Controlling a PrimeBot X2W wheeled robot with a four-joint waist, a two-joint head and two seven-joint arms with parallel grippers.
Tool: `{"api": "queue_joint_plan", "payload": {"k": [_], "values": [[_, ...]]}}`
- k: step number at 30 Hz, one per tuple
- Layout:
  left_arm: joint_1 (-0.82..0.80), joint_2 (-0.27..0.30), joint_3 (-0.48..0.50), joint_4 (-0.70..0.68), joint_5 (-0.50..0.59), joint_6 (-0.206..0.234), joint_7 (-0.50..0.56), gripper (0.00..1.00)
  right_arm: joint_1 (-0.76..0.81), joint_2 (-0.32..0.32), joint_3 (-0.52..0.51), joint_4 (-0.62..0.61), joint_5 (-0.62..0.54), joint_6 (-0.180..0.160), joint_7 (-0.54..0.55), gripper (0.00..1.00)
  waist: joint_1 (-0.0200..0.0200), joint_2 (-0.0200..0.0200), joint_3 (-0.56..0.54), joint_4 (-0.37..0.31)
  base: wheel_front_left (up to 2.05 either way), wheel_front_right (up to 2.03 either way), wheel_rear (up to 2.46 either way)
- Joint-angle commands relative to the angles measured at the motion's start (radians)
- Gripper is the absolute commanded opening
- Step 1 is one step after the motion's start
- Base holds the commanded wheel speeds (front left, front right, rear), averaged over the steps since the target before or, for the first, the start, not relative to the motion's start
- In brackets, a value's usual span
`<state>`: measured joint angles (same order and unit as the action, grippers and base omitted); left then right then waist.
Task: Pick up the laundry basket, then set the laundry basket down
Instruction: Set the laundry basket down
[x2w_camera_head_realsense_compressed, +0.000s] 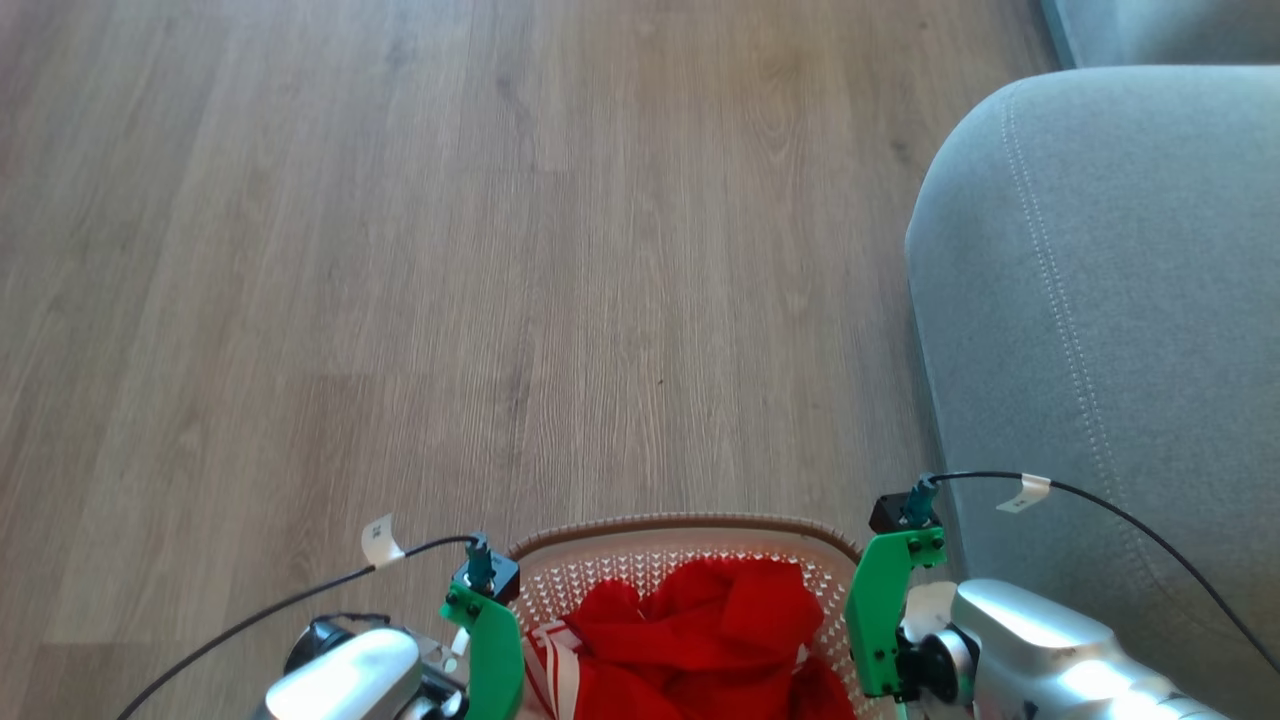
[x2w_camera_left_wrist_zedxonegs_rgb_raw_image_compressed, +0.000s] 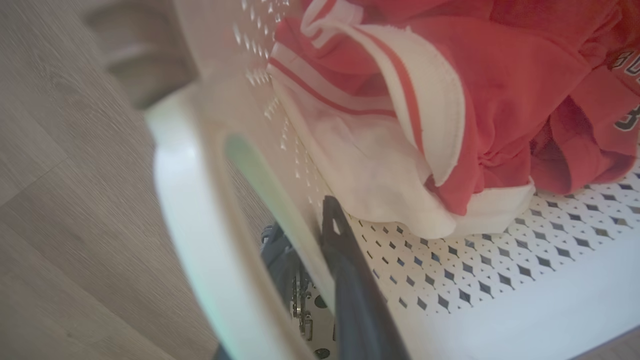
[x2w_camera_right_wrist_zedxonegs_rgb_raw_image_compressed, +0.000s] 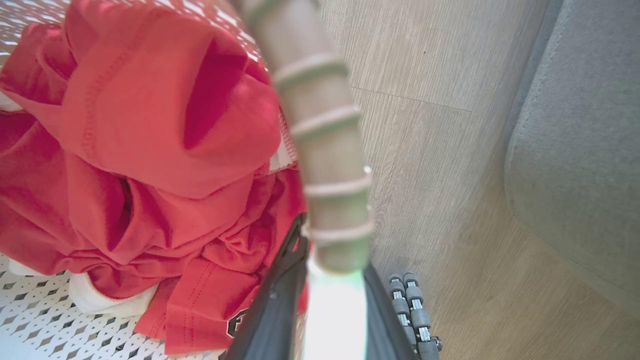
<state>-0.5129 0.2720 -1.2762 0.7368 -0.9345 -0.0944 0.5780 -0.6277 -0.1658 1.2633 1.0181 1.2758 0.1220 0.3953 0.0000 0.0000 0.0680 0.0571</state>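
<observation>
Sitting at the bottom middle of the head view, the small rounded white plastic laundry basket (x2w_camera_head_realsense_compressed: 680, 525), with perforated lattice walls and a brown woven-look rim, lies between the two arms. It is over the pale wood-plank floor (x2w_camera_head_realsense_compressed: 400, 250) and near the grey upholstered sofa (x2w_camera_head_realsense_compressed: 1100, 300) on the right. Whether it rests on the floor or hangs above it cannot be told. A crumpled red garment with white striped trim (x2w_camera_head_realsense_compressed: 720, 620) lies heaped inside. The left gripper (x2w_camera_left_wrist_zedxonegs_rgb_raw_image_compressed: 300, 227) has its jaws clenched across the basket's left wall by the white side handle (x2w_camera_left_wrist_zedxonegs_rgb_raw_image_compressed: 185, 225), one dark finger inside and one outside. The right gripper (x2w_camera_right_wrist_zedxonegs_rgb_raw_image_compressed: 332, 250) has its jaws grasping the right rim, a finger on each side.
</observation>
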Motion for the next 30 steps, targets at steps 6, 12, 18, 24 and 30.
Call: {"api": "queue_joint_plan", "payload": {"k": [6,12,18,24,30], "values": [[-0.051,-0.042,-0.004,-0.047,0.027,-0.036,-0.015,0.00,-0.051,0.037,0.011,-0.050,-0.005,0.009,-0.025,0.00,0.0000,0.0000,0.043,-0.001,0.00,0.00,0.00],[-0.074,-0.061,-0.004,-0.026,0.031,-0.036,-0.031,0.00,-0.074,0.025,0.012,-0.048,-0.019,0.009,-0.043,0.00,0.0000,0.0000,0.110,-0.001,0.00,0.00,0.00],[-0.119,-0.090,-0.004,0.006,0.043,-0.036,-0.061,0.00,-0.113,0.013,0.013,-0.050,-0.037,0.009,-0.093,0.00,0.0000,0.0000,0.206,0.004,0.00,0.00,0.00],[-0.179,-0.124,-0.004,0.055,0.062,-0.036,-0.102,0.00,-0.152,0.000,0.013,-0.053,-0.056,0.009,-0.141,0.00,0.0000,0.0000,0.308,0.007,0.00,0.00,0.00],[-0.251,-0.157,-0.004,0.121,0.083,-0.036,-0.207,0.00,-0.193,-0.008,0.010,-0.043,-0.067,0.009,-0.208,0.00,0.0000,0.0000,0.396,0.002,0.00,0.00,0.00]]}}
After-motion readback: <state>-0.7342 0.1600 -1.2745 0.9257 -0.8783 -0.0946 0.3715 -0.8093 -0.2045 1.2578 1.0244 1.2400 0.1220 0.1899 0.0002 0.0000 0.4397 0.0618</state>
